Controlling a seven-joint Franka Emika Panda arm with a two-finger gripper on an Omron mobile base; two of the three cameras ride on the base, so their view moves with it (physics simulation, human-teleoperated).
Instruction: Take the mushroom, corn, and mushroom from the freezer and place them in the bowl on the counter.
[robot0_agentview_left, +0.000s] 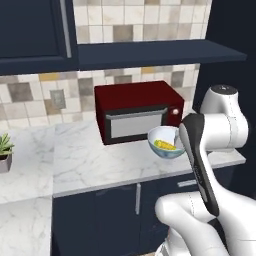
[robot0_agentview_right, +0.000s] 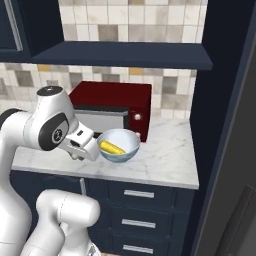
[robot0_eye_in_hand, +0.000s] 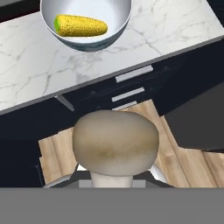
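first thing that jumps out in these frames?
The big tan mushroom filling the foreground of the hand view, held in the shut gripper out past the counter edge, above the wood floor. Next, the bright yellow corn lying alone in the pale bowl on the counter. Right behind the bowl stands the dark red microwave.

Yellow corn in a whitish bowl, tan mushroom, white-grey marbled counter.
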